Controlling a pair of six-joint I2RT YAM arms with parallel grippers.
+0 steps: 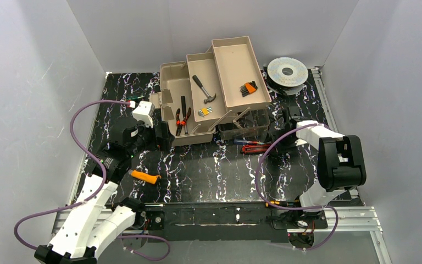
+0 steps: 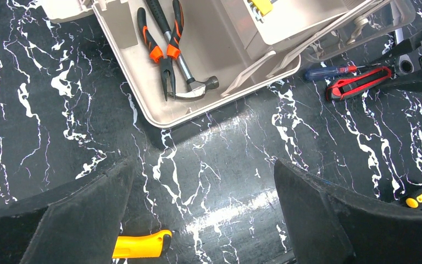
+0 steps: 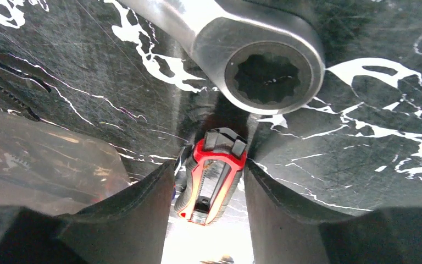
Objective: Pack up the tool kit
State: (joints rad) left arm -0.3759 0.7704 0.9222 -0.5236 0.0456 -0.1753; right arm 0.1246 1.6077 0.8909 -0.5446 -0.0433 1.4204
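Grey panel walls (image 1: 33,82) enclose a black, white-veined table (image 1: 209,176) on three sides. At the far centre of the table stands the toolbox (image 1: 167,74), open, with its beige trays stepped out toward the far right and its smoky lid (image 1: 247,126) lying just beside the near right of the base. The middle tray holds a hammer (image 1: 203,88). The far tray holds an orange hex key set (image 1: 248,88). The base compartment holds orange-handled pliers (image 2: 159,52) lying against a second, small claw hammer (image 2: 198,88). A wire spool (image 1: 287,71) sits at the far right, just beside the far tray. On the table just near of the lid lie a blue-handled screwdriver (image 2: 329,71) and, beside it on the near side, a red utility knife (image 1: 255,147). A silver ring wrench (image 3: 261,66) lies at the right end of the knife. The right tool (image 3: 210,190) is lowered over that end of the knife, one finger on each side of the red body, closing on it while it lies on the table. The left tool (image 2: 200,181) hangs over bare table near the toolbox's near left corner, its fingers spread wide and holding nothing. An orange-handled tool (image 1: 144,176) lies on the table at the near left, close to the left arm and well apart from the toolbox.
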